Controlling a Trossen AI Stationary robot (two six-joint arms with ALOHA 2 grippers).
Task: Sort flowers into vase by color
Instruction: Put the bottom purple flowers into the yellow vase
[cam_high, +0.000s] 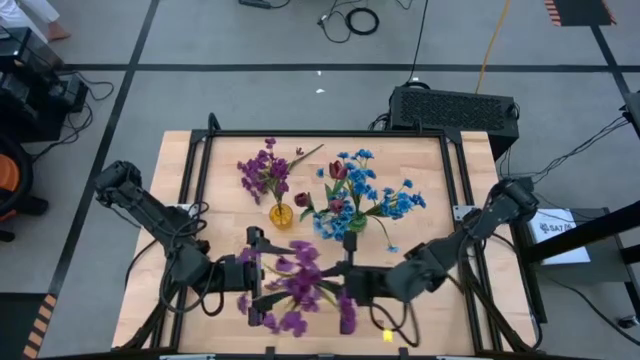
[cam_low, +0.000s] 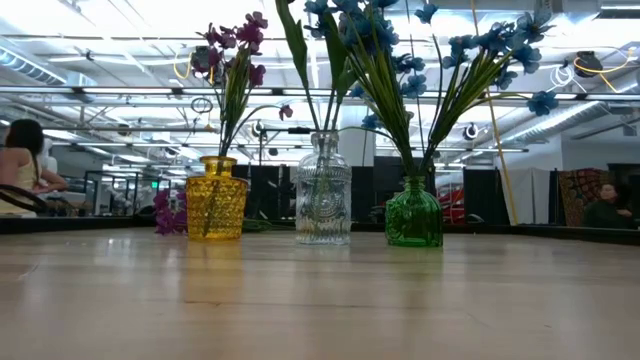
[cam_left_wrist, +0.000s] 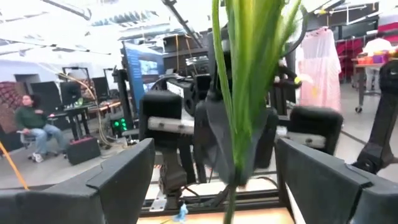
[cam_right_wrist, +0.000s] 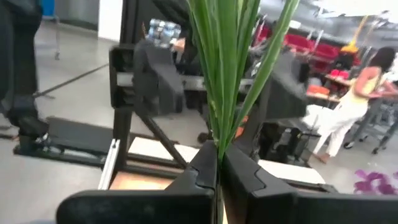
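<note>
Purple sprigs (cam_high: 262, 168) already in yellow vase (cam_high: 281, 213), blue flowers (cam_high: 372, 188) in green vase (mostly sorted), one purple sprig (cam_high: 303, 283) pinched in shut right tool (cam_high: 352, 285), left tool (cam_high: 252, 283) apart.

Lighting: bright, even, from overhead ceiling strips (cam_low: 120, 70); highlights there blown out. Table (cam_low: 320, 300) shows soft glare, faint shadows only. Wrist views: green stems (cam_left_wrist: 249, 74) close to the lens and blurred; background soft. High view: straight lines bow slightly toward the edges.
</note>
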